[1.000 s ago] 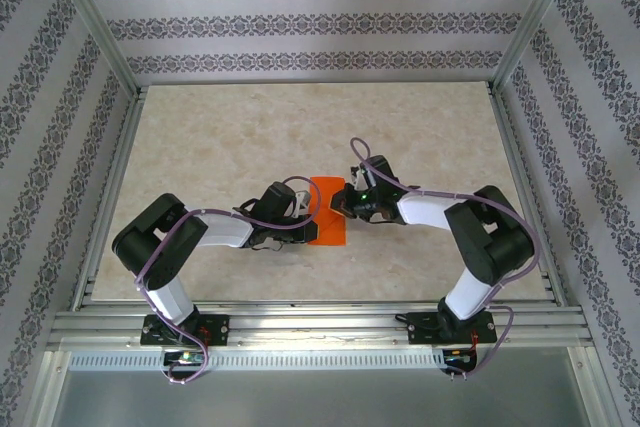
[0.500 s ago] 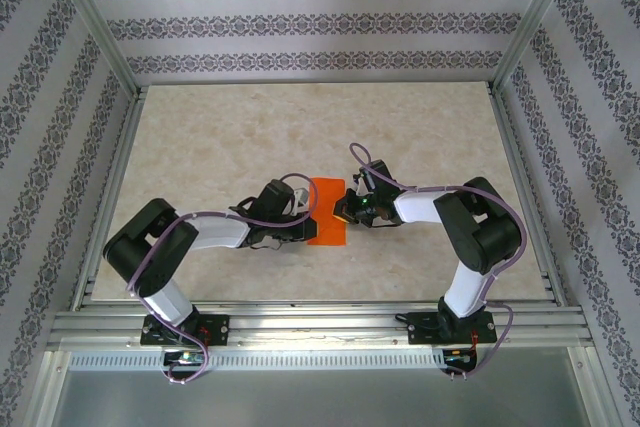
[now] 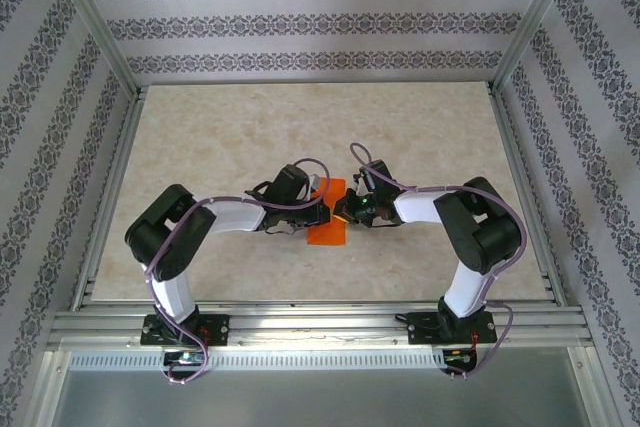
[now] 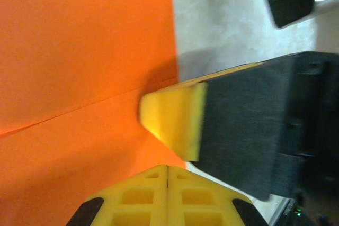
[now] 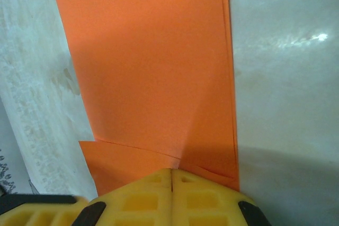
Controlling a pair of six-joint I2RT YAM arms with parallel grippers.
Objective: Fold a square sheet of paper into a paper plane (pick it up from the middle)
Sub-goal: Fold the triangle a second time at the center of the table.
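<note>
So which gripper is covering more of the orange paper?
The left gripper: it lies across the middle of the orange sheet, while the right gripper sits at its right edge.

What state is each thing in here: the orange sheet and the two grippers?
Orange sheet: folded over with doubled layers, lying flat, not yet a plane.
Left gripper: shut, tips over the sheet.
Right gripper: shut, tips at the sheet's right edge.
</note>
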